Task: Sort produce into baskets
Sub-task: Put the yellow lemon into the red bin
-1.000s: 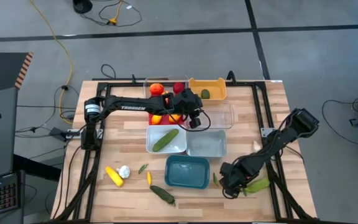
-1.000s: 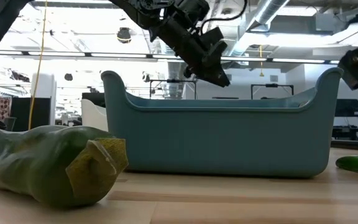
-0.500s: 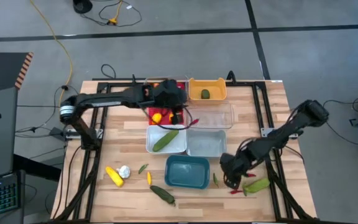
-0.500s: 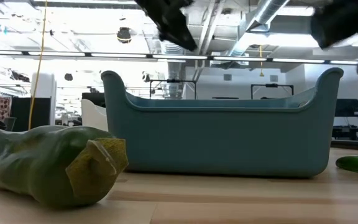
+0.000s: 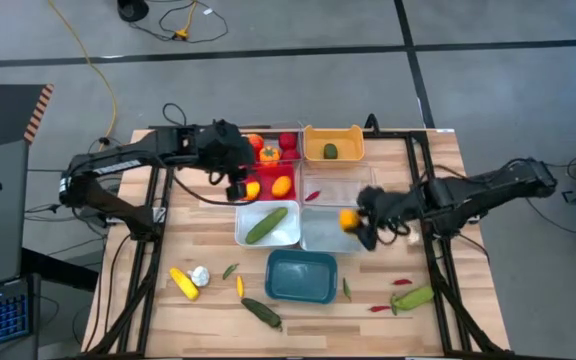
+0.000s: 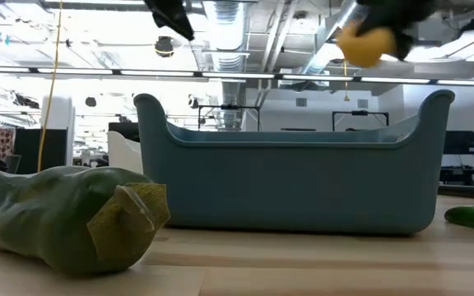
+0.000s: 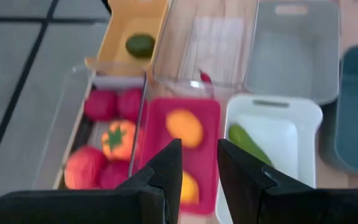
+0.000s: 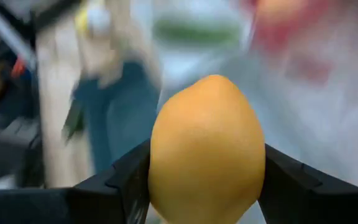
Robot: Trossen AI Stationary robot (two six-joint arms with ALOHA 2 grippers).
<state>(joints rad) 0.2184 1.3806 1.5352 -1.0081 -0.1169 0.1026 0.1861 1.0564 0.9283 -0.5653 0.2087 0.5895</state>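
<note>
Right gripper lifted smooth orange-yellow lemon-shaped fruit over grey-blue basket

- My left gripper hangs near the table's far left side, fingers slightly apart, nothing between them.
- My right gripper hovers mid-table, fingers clamped on a load.

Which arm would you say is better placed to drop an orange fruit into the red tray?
Right: its gripper already holds a round orange fruit above the trays; the left gripper is empty.
</note>
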